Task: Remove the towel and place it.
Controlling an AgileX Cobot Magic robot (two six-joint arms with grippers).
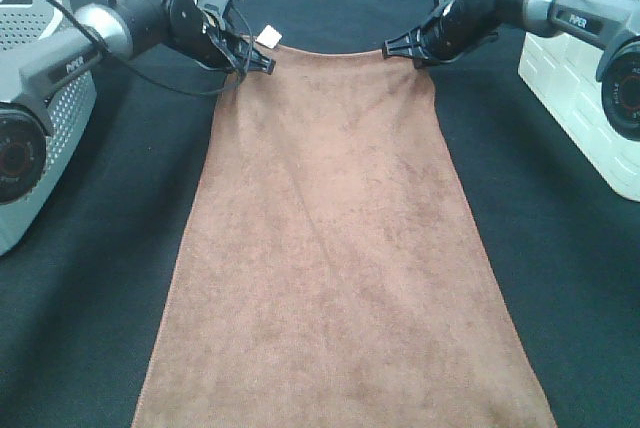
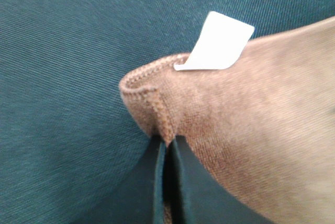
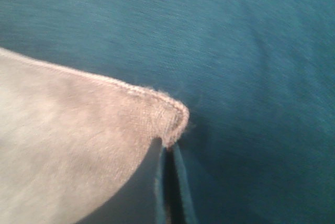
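Both arms pinch the towel's far corners.
Left gripper and right gripper each clamp a corner; its length runs away from them.

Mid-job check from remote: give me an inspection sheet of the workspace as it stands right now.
Surface: dark cloth-covered table, bare around the towel.
Job's things: brown towel spread out lengthwise, far edge lifted between the arms; white tag at the left-held corner.
Clutter: nothing seen.
Grippers: left gripper shut on one far corner of the towel, right gripper shut on the other.
Cables: black cable looping under the left arm.
Surroundings: perforated grey box at left, white box at right.
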